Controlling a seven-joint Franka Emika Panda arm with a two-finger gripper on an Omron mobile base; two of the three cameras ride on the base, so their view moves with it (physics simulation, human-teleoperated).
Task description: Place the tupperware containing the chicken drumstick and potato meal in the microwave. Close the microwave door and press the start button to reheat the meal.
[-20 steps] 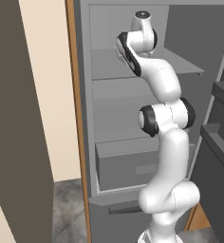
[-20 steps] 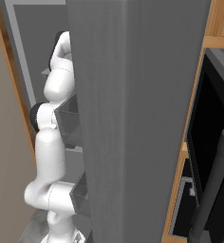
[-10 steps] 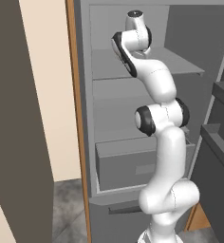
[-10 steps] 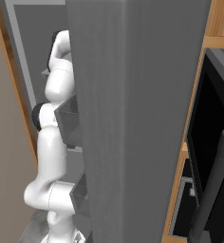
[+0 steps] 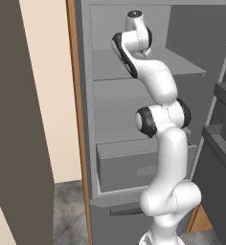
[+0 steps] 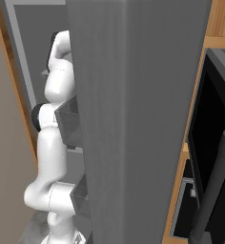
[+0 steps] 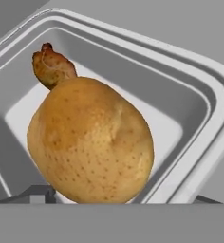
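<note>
We have our arm (image 5: 158, 91) reaching high into an open grey fridge-like cabinet (image 5: 98, 143), its wrist up at the top shelf (image 5: 110, 67), because that is where the meal is stored. From the hand camera we look straight down into the tupperware (image 7: 199, 95): a whitish container with a stepped, flared rim, turned at an angle to our view. The potato (image 7: 90, 142) sits in the middle of its floor and hides most of the chicken drumstick (image 7: 51, 66), whose brown end pokes out behind it toward the container's far corner.

Our fingertips (image 7: 35, 193) barely show at the bottom edge, close against the container. We judge that we are closing in to take the tupperware by its rim or wall, hence the hand so near and centred over it. Whether our jaws are spread or already pinching the plastic we cannot tell from here.

In the right base view the cabinet's grey door (image 6: 133, 119) stands edge-on before us, with a black oven (image 6: 214, 143) beyond it.
</note>
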